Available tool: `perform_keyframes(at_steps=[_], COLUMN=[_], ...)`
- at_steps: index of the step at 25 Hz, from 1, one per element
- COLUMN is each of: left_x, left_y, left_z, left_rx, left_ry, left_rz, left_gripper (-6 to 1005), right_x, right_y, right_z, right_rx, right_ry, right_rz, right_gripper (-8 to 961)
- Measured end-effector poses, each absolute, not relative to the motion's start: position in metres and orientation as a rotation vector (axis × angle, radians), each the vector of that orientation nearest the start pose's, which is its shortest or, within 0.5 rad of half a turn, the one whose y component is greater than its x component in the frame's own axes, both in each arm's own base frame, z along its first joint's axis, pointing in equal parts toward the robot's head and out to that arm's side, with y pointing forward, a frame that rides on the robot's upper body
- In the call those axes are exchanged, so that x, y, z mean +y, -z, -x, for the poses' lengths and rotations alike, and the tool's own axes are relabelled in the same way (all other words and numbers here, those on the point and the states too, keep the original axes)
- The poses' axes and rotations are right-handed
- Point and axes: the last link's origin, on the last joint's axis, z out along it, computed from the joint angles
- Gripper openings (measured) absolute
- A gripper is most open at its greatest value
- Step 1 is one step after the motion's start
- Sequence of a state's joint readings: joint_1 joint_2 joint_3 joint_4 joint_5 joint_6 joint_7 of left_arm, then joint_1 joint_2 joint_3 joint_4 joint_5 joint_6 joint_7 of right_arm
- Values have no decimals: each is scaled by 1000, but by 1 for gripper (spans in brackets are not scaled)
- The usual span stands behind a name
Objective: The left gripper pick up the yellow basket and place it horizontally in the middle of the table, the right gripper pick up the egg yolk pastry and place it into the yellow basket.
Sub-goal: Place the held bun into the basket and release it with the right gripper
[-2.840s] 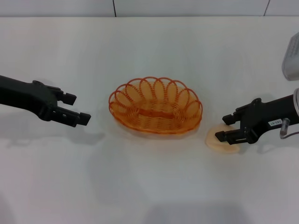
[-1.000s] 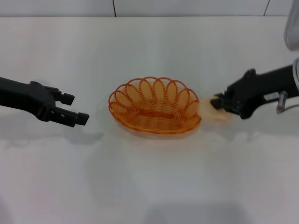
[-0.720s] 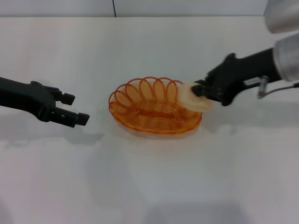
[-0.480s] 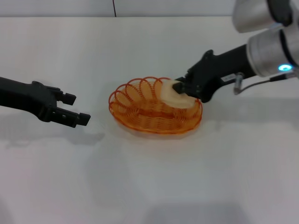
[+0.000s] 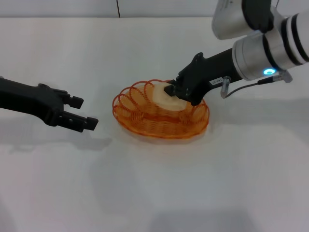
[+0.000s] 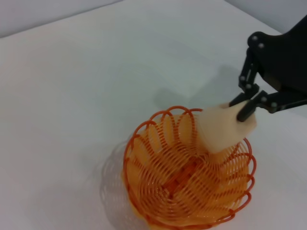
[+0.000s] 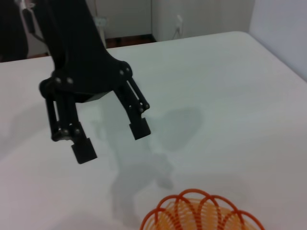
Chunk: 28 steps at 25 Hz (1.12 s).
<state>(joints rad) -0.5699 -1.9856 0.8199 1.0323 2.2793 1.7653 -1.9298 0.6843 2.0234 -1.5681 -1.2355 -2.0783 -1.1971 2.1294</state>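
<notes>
The yellow basket (image 5: 145,116) lies lengthwise in the middle of the white table (image 5: 154,188). My right gripper (image 5: 172,92) is shut on the egg yolk pastry (image 5: 162,94) and holds it just above the basket's back right part, inside the rim. The left wrist view shows the basket (image 6: 182,187), the pastry (image 6: 220,130) tilted over its rim, and the right gripper (image 6: 243,108) pinching it. My left gripper (image 5: 85,113) is open and empty, left of the basket and apart from it. It also shows in the right wrist view (image 7: 111,140), with the basket rim (image 7: 201,213) below.
The table's far edge meets a grey wall (image 5: 145,7) at the back. The right arm's silver segment with a blue light (image 5: 268,48) hangs over the table's back right.
My right gripper closed on the pastry to the right of the basket, lifted it and carried it left, over the basket. The left gripper shifted slightly right.
</notes>
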Motion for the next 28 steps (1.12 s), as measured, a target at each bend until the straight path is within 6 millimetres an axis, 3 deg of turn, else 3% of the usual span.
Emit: perform_keyframes(at_steps=[19,22,28], left_x=[339,339,339], left_y=[-64,-64,-64], left_z=[247,247,248], left_rx=[-910,-912,-912], left_ry=[121,121,120], left_rz=[2858,2858,2854], left_gripper=[890,890,889], right_x=[370,369,366], right_y=[49,48,43], right_z=[-94,-93,-97], right_rx=[196,195,208], right_ry=[-72,-83,-108], right_rz=[2900,2898,2886], right_gripper=[53,255,393])
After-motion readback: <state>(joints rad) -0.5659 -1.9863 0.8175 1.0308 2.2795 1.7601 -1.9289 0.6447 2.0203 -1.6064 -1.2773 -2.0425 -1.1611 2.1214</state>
